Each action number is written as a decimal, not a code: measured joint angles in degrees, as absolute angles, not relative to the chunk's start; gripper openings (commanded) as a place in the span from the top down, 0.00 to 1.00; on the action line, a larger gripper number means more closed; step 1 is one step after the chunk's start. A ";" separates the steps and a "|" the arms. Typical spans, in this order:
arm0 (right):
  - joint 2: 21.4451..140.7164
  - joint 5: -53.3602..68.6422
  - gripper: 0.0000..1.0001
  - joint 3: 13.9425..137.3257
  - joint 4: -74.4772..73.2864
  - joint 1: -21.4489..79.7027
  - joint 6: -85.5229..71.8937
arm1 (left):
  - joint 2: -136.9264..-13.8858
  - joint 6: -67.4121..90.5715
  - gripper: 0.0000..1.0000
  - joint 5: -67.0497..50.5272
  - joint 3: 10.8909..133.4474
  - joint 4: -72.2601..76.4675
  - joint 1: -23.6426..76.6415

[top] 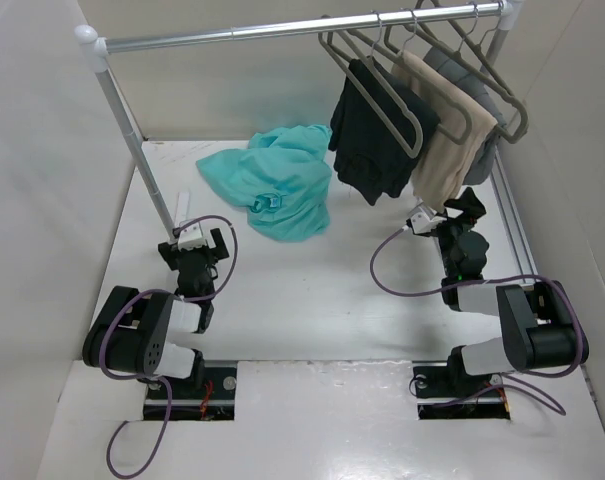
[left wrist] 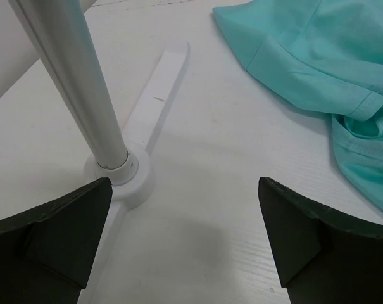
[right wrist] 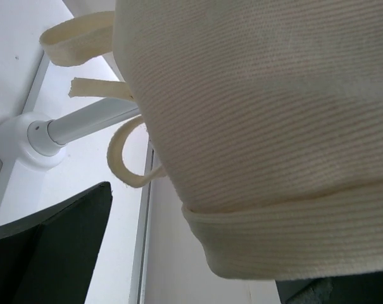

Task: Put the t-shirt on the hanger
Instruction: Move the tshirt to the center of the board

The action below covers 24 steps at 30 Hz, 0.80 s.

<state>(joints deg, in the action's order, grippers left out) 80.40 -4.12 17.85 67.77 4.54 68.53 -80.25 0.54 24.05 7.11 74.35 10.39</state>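
Teal t-shirt (top: 272, 185) loose on tabletop (top: 312, 290); left pincer (left wrist: 183, 209) and right pincer (top: 447, 212) both spread, beige garment (right wrist: 254, 114) across the right wrist's view.

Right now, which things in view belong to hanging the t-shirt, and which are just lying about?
For the job: t-shirt, crumpled on the table; grey hangers on the rail; left claw and right claw, both open.
Just there: black garment and beige garment, already hung; rack post.
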 measured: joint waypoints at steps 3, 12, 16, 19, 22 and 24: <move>80.40 -4.10 0.00 17.85 67.75 4.54 68.53 | -80.25 0.56 0.01 24.10 7.11 74.35 10.39; 77.80 -2.96 0.00 18.63 62.28 4.62 69.04 | -74.85 -7.14 0.01 8.10 2.59 72.58 10.33; 72.99 -2.35 0.00 23.29 51.72 5.37 68.69 | -57.08 -17.72 0.01 -8.60 2.33 69.54 11.31; 70.02 -2.44 0.00 26.37 45.32 7.60 68.36 | -45.12 -29.08 0.01 -19.66 4.54 59.33 13.04; 68.40 -2.98 0.00 27.59 39.31 11.31 68.79 | -40.86 -36.80 0.01 -24.21 5.58 50.87 14.66; 67.85 -3.07 0.00 28.64 34.20 13.50 69.23 | -39.31 -42.46 0.01 -25.02 5.28 45.78 15.92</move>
<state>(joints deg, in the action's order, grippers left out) 67.85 -3.07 28.64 34.20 13.50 69.23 -39.31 -42.46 -25.02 5.28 45.78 15.92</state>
